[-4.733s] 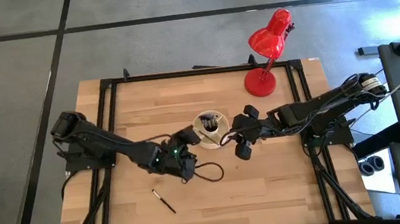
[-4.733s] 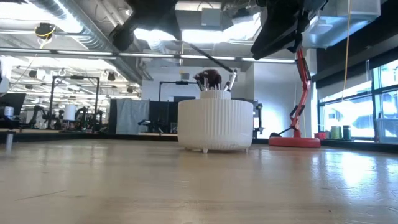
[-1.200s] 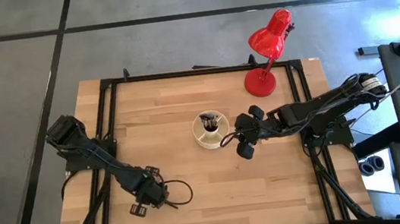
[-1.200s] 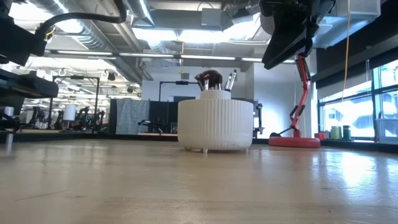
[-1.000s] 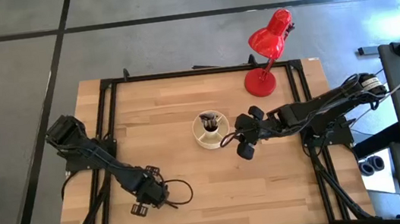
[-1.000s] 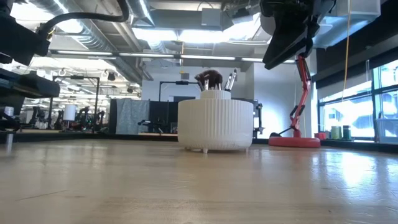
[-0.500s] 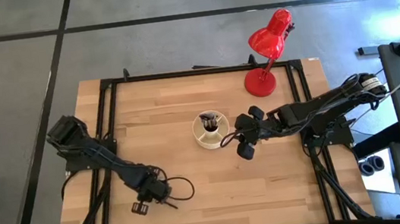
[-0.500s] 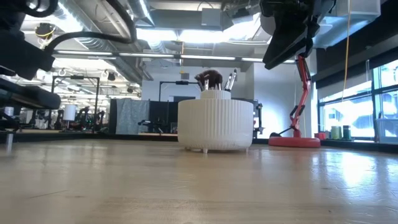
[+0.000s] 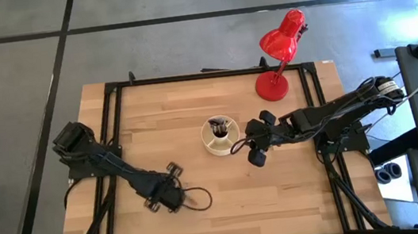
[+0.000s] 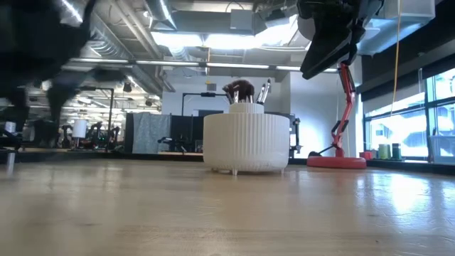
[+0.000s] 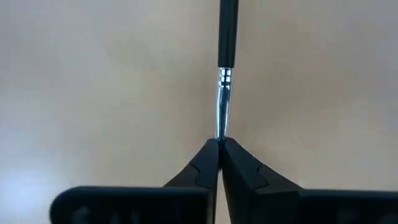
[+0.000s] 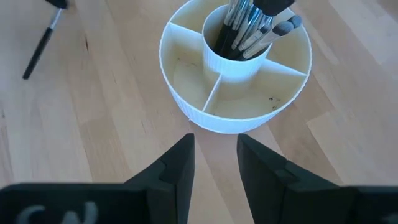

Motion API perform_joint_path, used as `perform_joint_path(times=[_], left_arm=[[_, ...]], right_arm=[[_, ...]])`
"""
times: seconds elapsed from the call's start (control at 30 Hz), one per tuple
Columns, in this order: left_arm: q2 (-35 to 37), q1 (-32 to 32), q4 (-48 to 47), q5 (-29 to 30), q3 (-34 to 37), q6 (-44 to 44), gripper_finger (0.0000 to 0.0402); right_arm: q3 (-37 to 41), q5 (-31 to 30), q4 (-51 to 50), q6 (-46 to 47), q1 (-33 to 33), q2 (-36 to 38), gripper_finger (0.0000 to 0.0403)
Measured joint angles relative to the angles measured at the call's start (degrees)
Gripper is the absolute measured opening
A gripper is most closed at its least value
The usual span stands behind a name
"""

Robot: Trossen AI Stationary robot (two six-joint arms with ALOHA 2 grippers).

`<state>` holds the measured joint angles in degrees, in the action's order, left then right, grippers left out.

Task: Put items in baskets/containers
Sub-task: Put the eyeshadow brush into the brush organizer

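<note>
Cream organizer cup (image 12: 235,81), brushes (image 12: 249,28) upright in its central cup.

Bright, even overhead light; ceiling fixtures (image 10: 206,39) glare in the low view, windows (image 10: 405,121) blown out. Left arm (image 10: 43,50) motion-blurred there. Left wrist view soft; wooden surface (image 11: 93,93) out of focus. Shadows faint.

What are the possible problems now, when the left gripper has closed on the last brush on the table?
1. The left gripper pinches the brush only at its thin metal end, so it may pivot or slip when lifted.
2. The central cup of the organizer is already crowded with brushes, so this one may catch on them going in.
3. The right gripper hovers open beside the organizer; the arms might come close there.
</note>
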<state>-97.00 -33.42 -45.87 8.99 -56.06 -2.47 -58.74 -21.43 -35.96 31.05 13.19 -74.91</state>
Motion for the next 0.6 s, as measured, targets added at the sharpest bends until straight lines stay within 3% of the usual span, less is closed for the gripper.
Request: perform_joint_path(times=[0.27,0.33,0.43,0.6], left_arm=[[0.3,2.1,-0.8,53.1,-10.5,-32.3,0.0008],[0.3,4.3,1.5,63.0,-11.8,-41.3,0.0008],[0.3,8.7,4.9,69.5,-13.0,-53.2,0.0009],[0.3,16.0,7.9,68.1,-13.1,-66.2,0.0008]], right_arm=[[0.0,0.0,0.0,0.0,0.0,0.0,0.0121],[0.0,0.0,0.0,0.0,0.0,0.0,0.0121],[0.0,0.0,0.0,-0.3,0.0,0.0,0.0121],[0.0,0.0,0.0,-1.3,0.0,0.0,0.0121]])
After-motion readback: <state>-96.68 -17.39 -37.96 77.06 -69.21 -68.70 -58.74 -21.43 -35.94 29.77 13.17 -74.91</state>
